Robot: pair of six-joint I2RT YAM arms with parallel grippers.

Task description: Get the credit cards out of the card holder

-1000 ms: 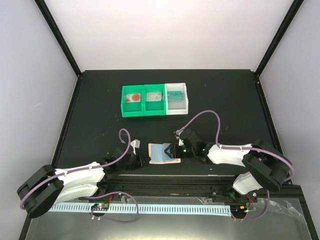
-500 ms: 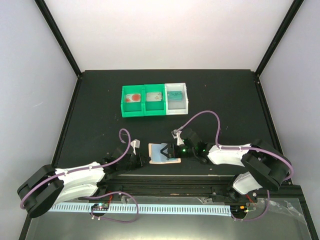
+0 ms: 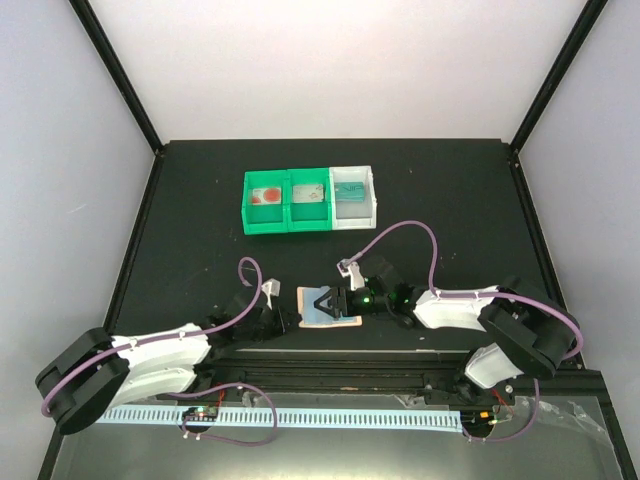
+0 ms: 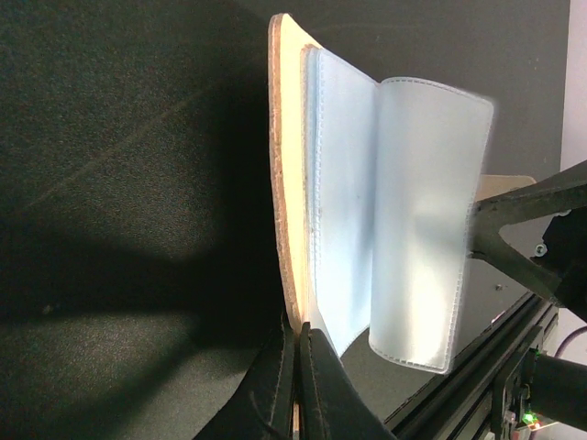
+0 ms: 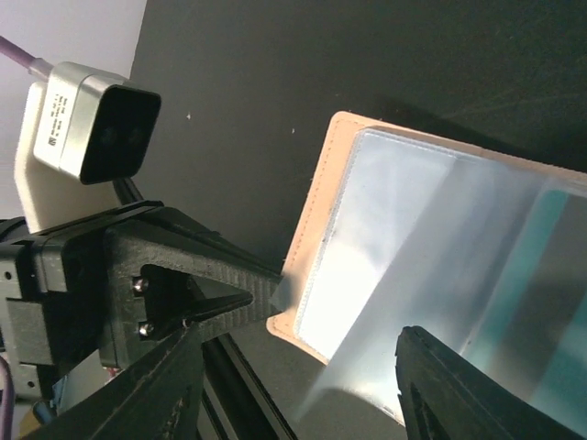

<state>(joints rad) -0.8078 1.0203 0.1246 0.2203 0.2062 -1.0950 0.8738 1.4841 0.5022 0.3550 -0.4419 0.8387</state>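
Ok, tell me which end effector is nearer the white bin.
Right. The right end effector hangs over the wallet, on the near side of the white bin; the left end effector pinches the wallet's left edge, farther from it.

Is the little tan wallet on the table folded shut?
No, the card holder lies open, with its pale blue inner leaves fanned out from the tan cover.

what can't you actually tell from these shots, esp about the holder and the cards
- Whether a card is left in the card holder: too small in the top view, with the right pincer over it. The left wrist view has glare and blur on the sleeves. In the right wrist view the right edge cuts off a teal patch.
- Print on the cards in the bins: too small, top view only.
- The holder's snap tab: not visible in any view.
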